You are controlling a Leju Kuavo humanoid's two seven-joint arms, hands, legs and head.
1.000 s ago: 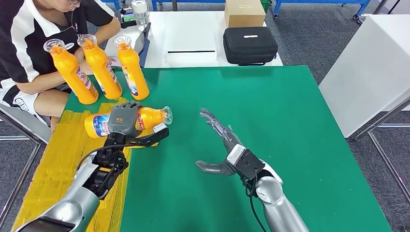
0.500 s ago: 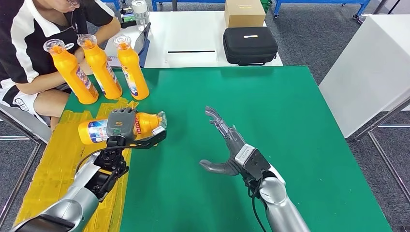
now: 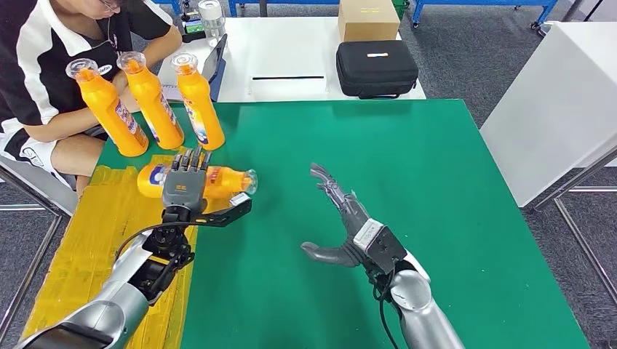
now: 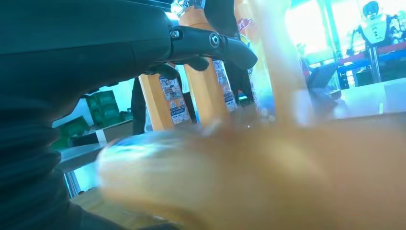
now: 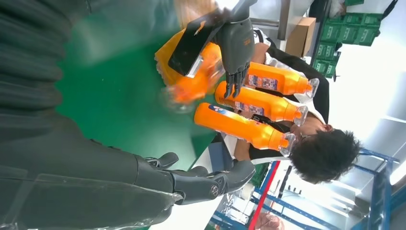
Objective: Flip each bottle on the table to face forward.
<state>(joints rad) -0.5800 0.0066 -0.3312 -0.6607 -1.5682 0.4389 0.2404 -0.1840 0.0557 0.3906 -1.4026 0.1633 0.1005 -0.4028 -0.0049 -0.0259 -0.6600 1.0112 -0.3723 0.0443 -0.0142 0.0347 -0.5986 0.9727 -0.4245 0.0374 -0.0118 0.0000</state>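
Your left hand (image 3: 185,187) hovers flat over a lying orange bottle (image 3: 218,178), fingers (image 3: 190,160) stretched straight out across its body and the thumb reaching forward on the near side; the fingers are not wrapped around it, so you can see it open just above the bottle, not gripping. The bottle lies on its side at the edge of the green table (image 3: 407,167), where the yellow taped strip (image 3: 94,218) begins, its clear cap (image 3: 250,180) pointing toward the table's middle. In the left wrist view the bottle is an orange blur right up against the camera.

Your right hand (image 3: 342,225) hovers open over the green surface, well apart from the bottle, fingers spread forward and thumb out to the side, holding nothing.

Three more orange bottles (image 3: 149,102) stand upright in a row at the table's far left corner, just in front of a seated person (image 3: 51,65). Their labels are blue, white and red, but the writing is too small to read.

A black case (image 3: 376,67) and a cardboard box (image 3: 367,19) sit on the white table (image 3: 291,58) behind.
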